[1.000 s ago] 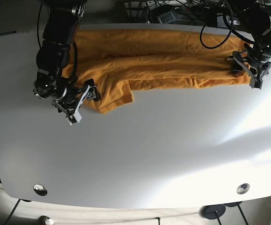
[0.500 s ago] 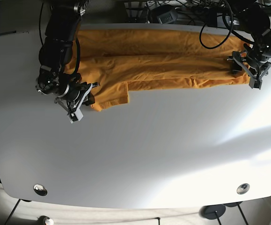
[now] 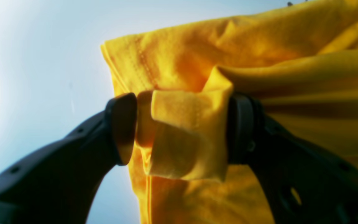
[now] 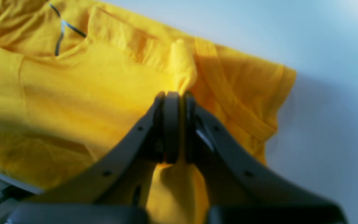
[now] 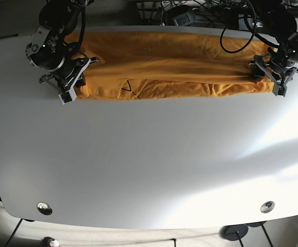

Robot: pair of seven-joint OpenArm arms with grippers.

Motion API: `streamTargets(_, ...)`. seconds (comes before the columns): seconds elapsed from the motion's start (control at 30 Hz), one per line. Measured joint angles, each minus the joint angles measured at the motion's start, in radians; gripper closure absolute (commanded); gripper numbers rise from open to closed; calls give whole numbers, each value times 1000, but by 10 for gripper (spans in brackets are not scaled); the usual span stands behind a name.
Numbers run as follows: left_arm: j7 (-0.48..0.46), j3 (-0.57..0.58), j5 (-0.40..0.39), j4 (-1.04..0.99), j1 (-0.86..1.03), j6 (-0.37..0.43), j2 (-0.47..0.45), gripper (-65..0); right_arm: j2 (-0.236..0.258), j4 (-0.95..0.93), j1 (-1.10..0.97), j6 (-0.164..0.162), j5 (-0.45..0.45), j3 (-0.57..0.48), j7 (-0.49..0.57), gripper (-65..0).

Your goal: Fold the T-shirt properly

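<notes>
**Midway through the lengthwise fold, one end in my grip**

Right now I have the T-shirt (image 5: 174,67) stretched as a long orange band across the far edge of the table (image 5: 149,164), and I hold it at one end. My left gripper (image 3: 182,130) is part open around a bunched fold of cloth at the hem end; the wrist view shows a loose fold of fabric standing between the two open pads. My right gripper (image 4: 174,130) is pinched tight on a thin ridge of fabric near the sleeve, the pads nearly meeting with only cloth between them.

I judge that I am in the lengthwise fold, carrying one long edge over the body of the shirt. The near edge lies fairly straight in the base view, though wrinkles run along the middle.

Next, I think, I should grip the other end too, set both ends down level with each other, keep the cloth taut between my hands so the crease stays straight, then let go at both ends without dragging the top layer. The crosswise fold is not yet done.
</notes>
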Motion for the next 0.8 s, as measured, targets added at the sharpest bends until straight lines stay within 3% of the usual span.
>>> streamTargets(0.03, 0, 0, 0, 0, 0, 0, -3, -385, 0, 0, -1, 0, 2, 13, 1, -71)
streamTargets(0.1, 0, -1, -1, -2, 0, 0, -5, -385, 0, -6, -3, 0, 5, 56, 31, -206)
streamTargets(0.17, 1, -1, 2, -1, 0, 0, -5, -385, 6, -11, -19, 0, -5, 105, 64, -407)
streamTargets(0.23, 2, -1, 2, 9, 1, 0, -5, -385, 10, -11, -27, -3, -19, 126, 77, -541)
streamTargets(0.3, 8, -1, 5, 51, 3, 0, -5, -385, 21, -11, -23, -2, 19, 126, 85, -582)
streamTargets(0.37, 9, -1, -10, 113, 2, 1, -2, -385, 34, -10, -38, -3, 113, 126, 92, -582)
streamTargets(0.47, 8, -1, -117, 206, 6, 1, -4, -385, 72, -9, -91, -3, 300, 94, 88, -582)
streamTargets(0.57, 3, 0, -162, 275, 37, 1, -5, -385, 144, -10, -125, -7, 400, -55, 82, -580)
streamTargets(0.67, 15, 48, -150, 275, 103, 4, -5, -385, 139, -25, -136, 0, 332, -111, 101, -426)
streamTargets(0.8, 8, 48, -156, 189, 145, 1, -5, -385, 119, -117, -148, -3, 158, -107, 117, -79)
